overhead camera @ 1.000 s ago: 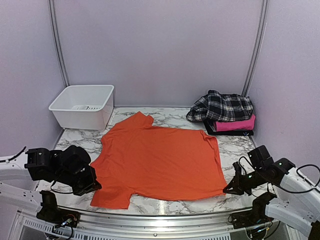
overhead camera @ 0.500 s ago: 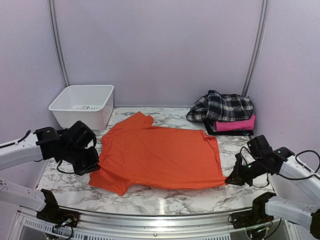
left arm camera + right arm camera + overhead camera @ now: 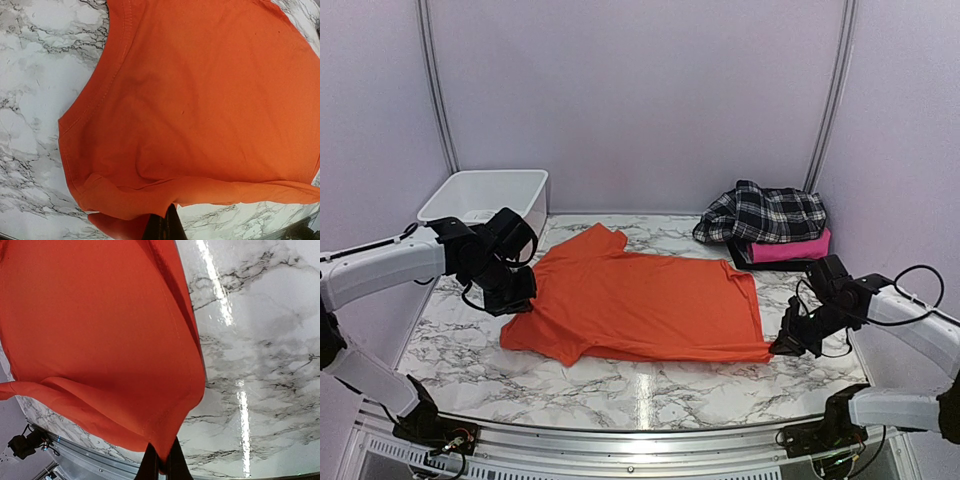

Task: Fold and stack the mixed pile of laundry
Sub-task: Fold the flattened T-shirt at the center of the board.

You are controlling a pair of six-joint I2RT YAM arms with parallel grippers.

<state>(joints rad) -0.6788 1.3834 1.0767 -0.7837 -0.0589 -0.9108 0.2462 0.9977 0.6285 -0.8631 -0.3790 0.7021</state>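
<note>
Here, my left gripper (image 3: 513,300) clamps the left edge and my right gripper (image 3: 782,348) the near right corner of the orange t-shirt (image 3: 640,300).

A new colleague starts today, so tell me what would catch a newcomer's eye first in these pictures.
The bright orange t-shirt spread across the middle of the marble table dominates. The left end effector is shut on its left edge and the right end effector on its near right corner. At the far right a plaid shirt sits on a folded pink garment; a white bin stands far left.
</note>
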